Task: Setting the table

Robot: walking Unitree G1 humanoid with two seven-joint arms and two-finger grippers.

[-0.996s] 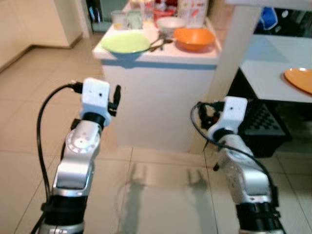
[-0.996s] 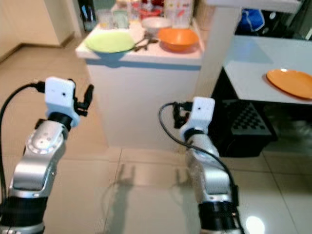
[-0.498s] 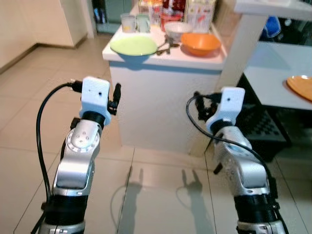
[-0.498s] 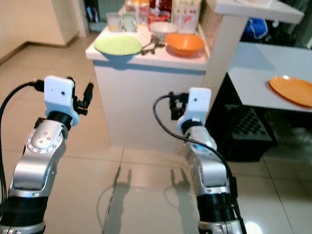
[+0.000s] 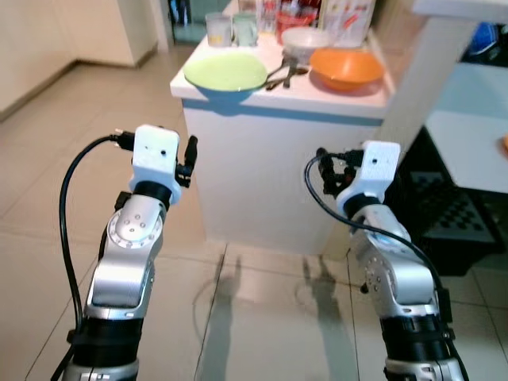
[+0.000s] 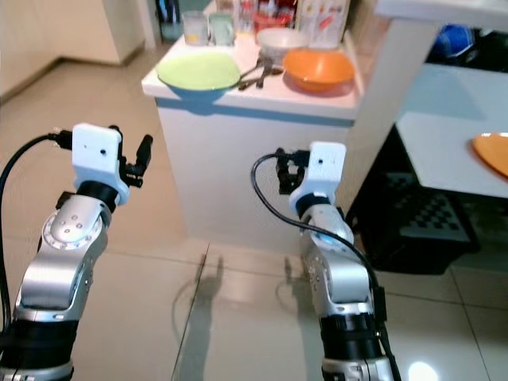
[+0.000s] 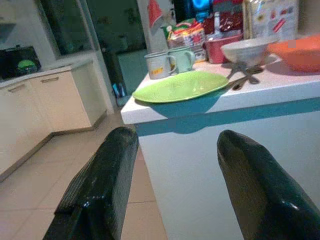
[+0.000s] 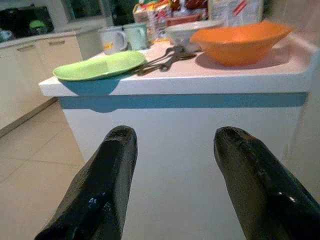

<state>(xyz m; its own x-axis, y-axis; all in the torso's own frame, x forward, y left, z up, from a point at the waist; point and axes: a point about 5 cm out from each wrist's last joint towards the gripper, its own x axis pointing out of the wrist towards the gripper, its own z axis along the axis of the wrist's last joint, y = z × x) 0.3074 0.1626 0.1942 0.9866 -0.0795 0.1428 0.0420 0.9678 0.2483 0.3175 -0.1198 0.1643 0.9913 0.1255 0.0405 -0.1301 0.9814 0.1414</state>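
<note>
– What is sitting on the white bench [image 5: 278,107]?

– A green plate [image 5: 225,71] is lying flat at the bench's near corner, on the robot's left side. An orange bowl [image 5: 345,67] is sitting at the other near corner. Between them some spoons [image 5: 282,75] are lying, touching the plate's rim. A white bowl [image 5: 305,38] is standing just behind the spoons, and two mugs [image 5: 232,28] are standing behind the plate. Packets and a red tub [image 7: 223,44] are crowding the back of the bench.

– Where are the robot's arms?

– Both are reaching up in front of the bench, a little above the height of its top and well apart from the dishes. The left end effector [image 7: 172,187] is hanging in the air before the plate's corner, its two black fingers [image 7: 102,185] spread wide with nothing between them. The right end effector [image 8: 172,185] is hanging before the bowl's side, also spread wide and holding nothing.

– Anything beside the bench?

– A second table [image 6: 444,151] is standing to the bench's right, with an orange plate [image 6: 492,152] lying on it. A black crate [image 6: 421,226] is sitting on the floor under that table.
</note>
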